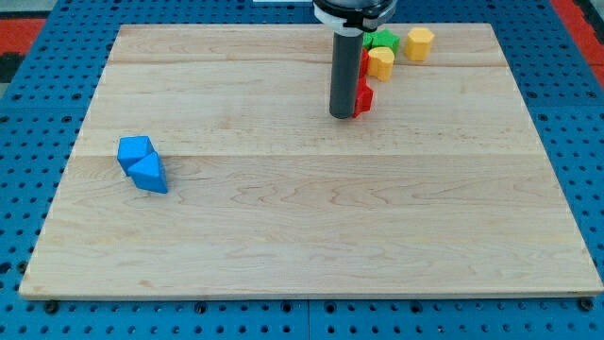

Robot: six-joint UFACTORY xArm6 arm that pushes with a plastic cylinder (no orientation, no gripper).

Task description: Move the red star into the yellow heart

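My tip (342, 115) rests on the board near the view's top, right of centre. A red block (363, 97) touches the tip's right side; the rod partly hides it, so I cannot make out its shape. Just above it a second red block (364, 63) shows as a sliver beside the rod. The yellow heart (381, 63) sits against that sliver's right side, a short gap above the lower red block.
A green block (382, 41) lies just above the yellow heart, and a yellow hexagon-like block (419, 43) lies to its right. A blue cube (135, 149) and a blue triangle (149, 175) touch each other at the view's left. The wooden board (302, 236) sits on blue pegboard.
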